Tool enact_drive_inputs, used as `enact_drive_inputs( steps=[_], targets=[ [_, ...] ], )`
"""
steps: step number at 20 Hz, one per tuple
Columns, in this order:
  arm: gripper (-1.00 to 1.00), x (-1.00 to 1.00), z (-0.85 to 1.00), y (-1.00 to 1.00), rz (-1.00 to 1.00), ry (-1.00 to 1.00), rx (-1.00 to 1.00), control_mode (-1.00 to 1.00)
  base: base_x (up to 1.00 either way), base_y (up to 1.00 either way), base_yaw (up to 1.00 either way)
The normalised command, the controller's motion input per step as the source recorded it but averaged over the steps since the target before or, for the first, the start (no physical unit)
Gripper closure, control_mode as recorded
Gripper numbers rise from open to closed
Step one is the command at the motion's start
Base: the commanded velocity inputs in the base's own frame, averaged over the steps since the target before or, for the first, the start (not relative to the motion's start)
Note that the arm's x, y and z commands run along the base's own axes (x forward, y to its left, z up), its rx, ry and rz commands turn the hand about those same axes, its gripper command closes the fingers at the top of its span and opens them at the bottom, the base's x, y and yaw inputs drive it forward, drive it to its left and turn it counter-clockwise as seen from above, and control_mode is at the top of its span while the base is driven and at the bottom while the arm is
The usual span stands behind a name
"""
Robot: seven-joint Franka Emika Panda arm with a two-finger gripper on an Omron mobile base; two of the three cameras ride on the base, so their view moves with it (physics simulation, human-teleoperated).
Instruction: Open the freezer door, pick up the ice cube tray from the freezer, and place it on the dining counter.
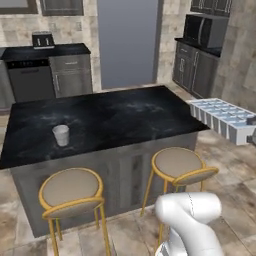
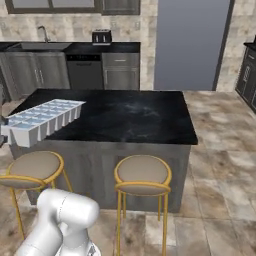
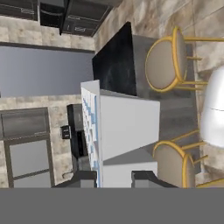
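Ice cube tray (image 1: 223,118), pale blue-white and rectangular with its grid of little square compartments, hangs in the air off the right end of the long island with the black white-veined marble top and grey base, the dining surface (image 1: 105,117); you can see it held level, not resting on the stone. From the right base view the same tray (image 2: 42,120) sits over the near left corner of that surface (image 2: 130,117), above the stools.

Your claw (image 3: 113,177) is pinching the ice cube tray (image 3: 124,131) by its near end, with one dark fingertip (image 3: 83,178) on each side of the tray's wall.

On the marble, a small white cup (image 1: 61,135) stands upright near the left front edge, well apart from the tray. Two round tan-seated stools with gold frames (image 1: 72,192) stand against the near side of the island. At the far wall, there is a tall flat grey panel, and a black microwave (image 1: 204,31) sits on the right-hand cabinets.
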Motion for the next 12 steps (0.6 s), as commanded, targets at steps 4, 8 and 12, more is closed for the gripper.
enact_drive_inputs(
  steps=[4, 8, 12],
  targets=[
    [1.0, 0.0, 0.0, 0.0, 0.0, 0.0, 0.0, 1.0, 0.26, -0.79, 0.24],
    [1.0, 0.0, 0.0, 0.0, 0.0, 0.0, 0.0, 1.0, 0.38, -0.41, 0.12],
    [1.0, 0.0, 0.0, 0.0, 0.0, 0.0, 0.0, 1.0, 0.5, -0.24, 0.08]
  ],
)
